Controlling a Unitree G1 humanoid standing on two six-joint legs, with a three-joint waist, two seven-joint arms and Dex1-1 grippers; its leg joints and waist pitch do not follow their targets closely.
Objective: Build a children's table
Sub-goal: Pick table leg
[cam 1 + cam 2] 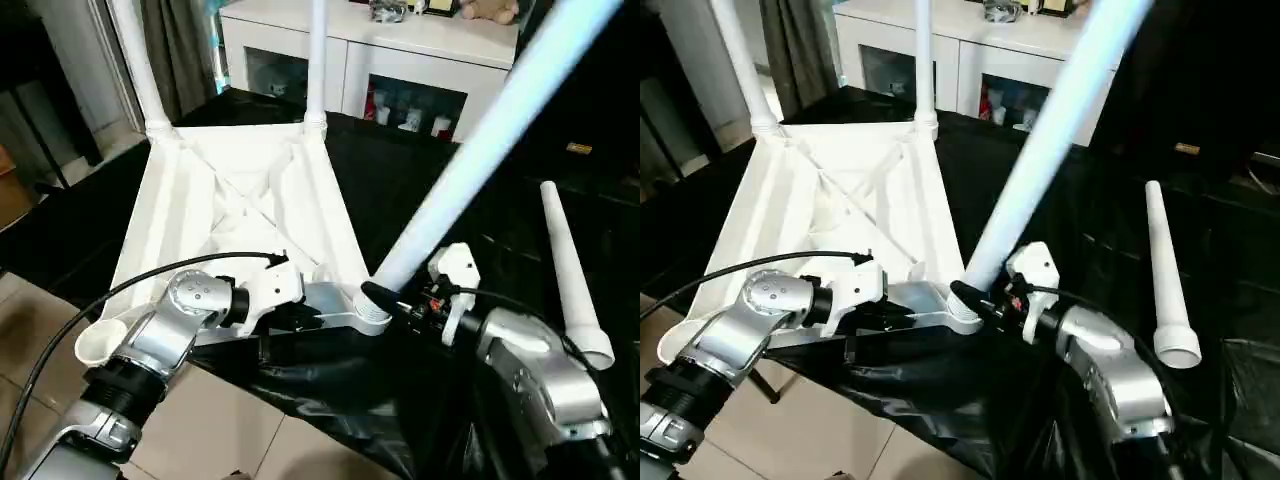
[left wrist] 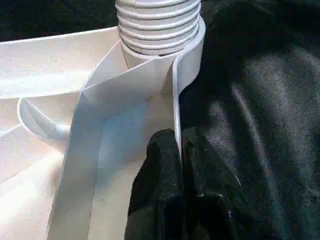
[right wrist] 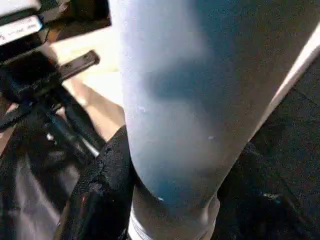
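From the head we see the children's table (image 1: 235,200) upside down on the black-covered desk (image 1: 1040,190), two legs up at its far corners. The left wrist view adds what our forearm hides: the left gripper (image 2: 179,150) has its jaws clenched on the top's thin side wall, just below a ribbed leg end in the corner socket (image 2: 159,22). The right gripper (image 3: 170,200) grasps the slanting leg (image 1: 480,150) near its thick end. A spare leg (image 1: 570,275) lies beyond our right jaws; a white cabinet (image 1: 400,60) stands behind
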